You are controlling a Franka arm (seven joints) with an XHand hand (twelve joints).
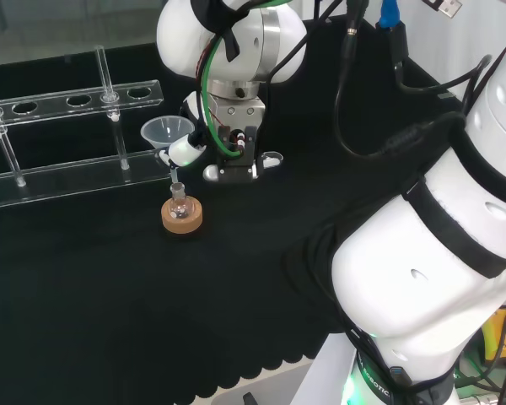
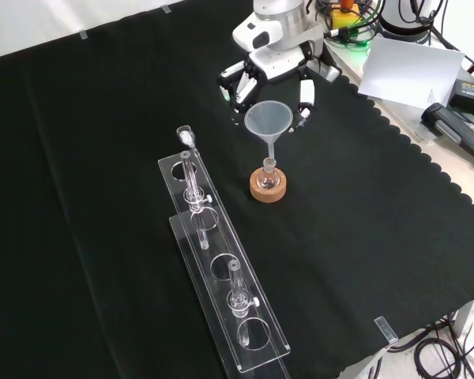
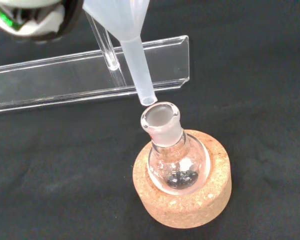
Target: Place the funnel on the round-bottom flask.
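1. The counter, draped in black cloth, carried a long clear plastic rack with round holes and a few thin glass tubes standing in it; in the front view the rack ran down the left of the work area, well apart from the robot hand.

2. The black and white robot hand hung above the cloth with its fingers curled round the bowl of the translucent white plastic funnel, holding it clear of everything below (the front view showed fingers on both sides of the rim).

3. The funnel's long axis, bowl up and stem down, stood nearly upright with a slight lean as seen in the wrist view.

4. The round cork ring stand sat on the cloth directly below the funnel, near the rack's end but not touching it.

5. The small clear glass round-bottom flask rested upright in that ring, its open neck pointing up, with a dark speck at its bottom (what it was I could not tell).

6. The deciding relation: the stem's tip hovered just above and just beside the rim of the flask's mouth, not yet inside. By my judgement, the coming move called for a small sideways shift to centre the tip over the opening, then a straight descent along the stem's axis.
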